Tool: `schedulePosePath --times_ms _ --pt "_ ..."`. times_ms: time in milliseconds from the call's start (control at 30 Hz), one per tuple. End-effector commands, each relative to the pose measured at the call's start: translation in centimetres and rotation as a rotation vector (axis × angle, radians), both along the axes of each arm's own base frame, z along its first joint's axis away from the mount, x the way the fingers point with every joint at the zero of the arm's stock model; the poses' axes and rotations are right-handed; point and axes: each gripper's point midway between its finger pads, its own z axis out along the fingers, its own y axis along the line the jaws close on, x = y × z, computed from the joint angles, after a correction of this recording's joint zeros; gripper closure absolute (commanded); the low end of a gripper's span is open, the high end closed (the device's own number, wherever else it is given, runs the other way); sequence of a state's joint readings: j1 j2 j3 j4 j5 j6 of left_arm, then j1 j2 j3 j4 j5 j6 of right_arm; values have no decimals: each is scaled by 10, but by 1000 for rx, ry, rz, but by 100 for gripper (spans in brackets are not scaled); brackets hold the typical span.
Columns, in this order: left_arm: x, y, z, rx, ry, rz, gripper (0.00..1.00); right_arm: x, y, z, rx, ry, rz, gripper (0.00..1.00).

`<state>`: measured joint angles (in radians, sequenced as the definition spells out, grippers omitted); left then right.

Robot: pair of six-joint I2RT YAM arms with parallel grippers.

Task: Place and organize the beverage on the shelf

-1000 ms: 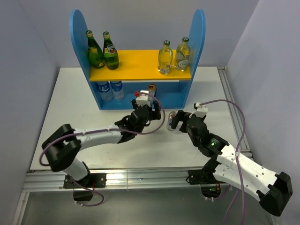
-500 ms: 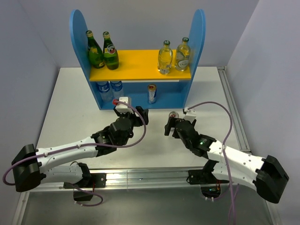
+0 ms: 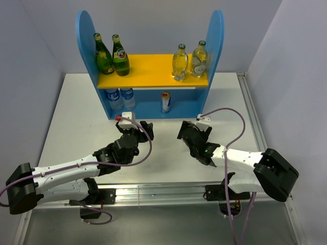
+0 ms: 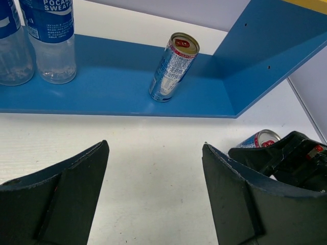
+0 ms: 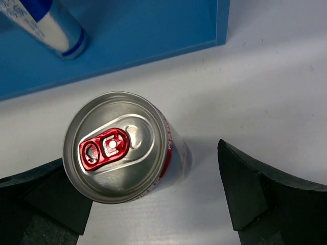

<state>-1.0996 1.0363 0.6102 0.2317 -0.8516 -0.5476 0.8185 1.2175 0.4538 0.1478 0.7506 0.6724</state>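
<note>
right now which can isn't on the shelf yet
The silver-red can, standing on the table inside the open right gripper; the blue-silver can already stands on the lower tier of the shelf.

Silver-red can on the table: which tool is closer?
Right. The right tool straddles the silver-red can, jaws open with a gap on one side. The left tool is open and empty, off to the can's left, facing the shelf.
</note>
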Motion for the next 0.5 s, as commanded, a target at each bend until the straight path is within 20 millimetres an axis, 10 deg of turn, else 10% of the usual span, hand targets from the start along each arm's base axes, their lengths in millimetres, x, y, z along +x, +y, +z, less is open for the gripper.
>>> schedulePosePath --times_ms 0,267,467 --pt "-1 3 11 -51 -18 19 20 17 -8 19 61 -140 -120 4" --pt "0 2 4 -54 -22 19 20 21 -8 11 42 -153 -128 24" --pt "0 -1 0 -46 -14 14 20 26 0 3 32 -118 -129 64"
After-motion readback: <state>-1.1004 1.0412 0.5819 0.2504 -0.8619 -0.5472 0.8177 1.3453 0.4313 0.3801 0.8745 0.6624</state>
